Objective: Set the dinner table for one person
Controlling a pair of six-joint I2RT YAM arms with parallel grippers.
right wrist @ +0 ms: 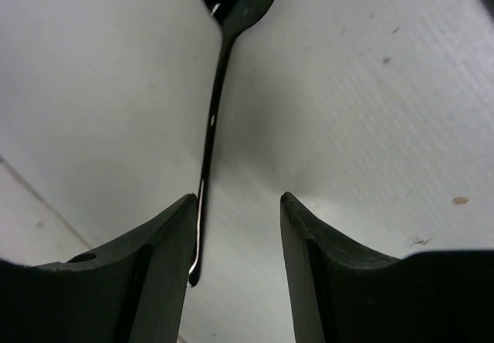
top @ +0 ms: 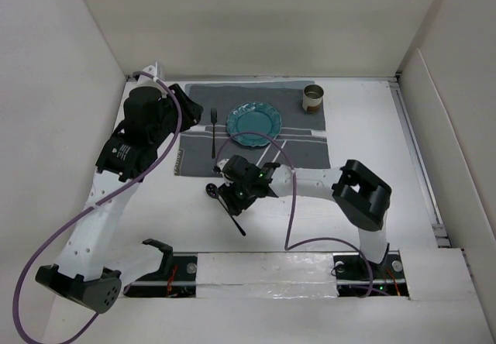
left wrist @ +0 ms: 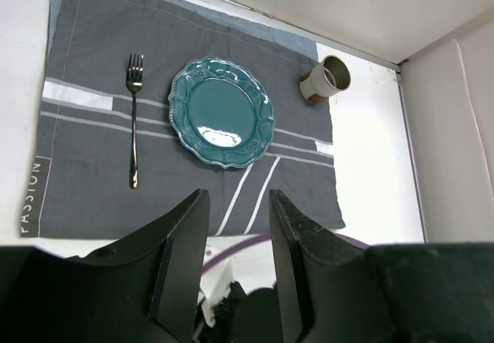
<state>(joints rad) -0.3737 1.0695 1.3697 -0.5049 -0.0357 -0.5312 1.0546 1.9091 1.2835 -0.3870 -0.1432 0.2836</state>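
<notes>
Right gripper (right wrist: 237, 198) is hanging open just over the white table (top: 372, 127), gripping nothing, and the black spoon (right wrist: 216, 103) is lying flat between its jaws, close to one finger. That spoon is sitting off the grey placemat (top: 302, 139), around 7 o'clock from the teal plate (top: 253, 119). Left gripper (left wrist: 238, 196) is gaping empty too, hovering up by the mat's 9 o'clock edge. Fork (top: 213, 131) is lying at the plate's 9 o'clock, cup (top: 313, 96) at 2, and the table is stretching out under everything.
</notes>
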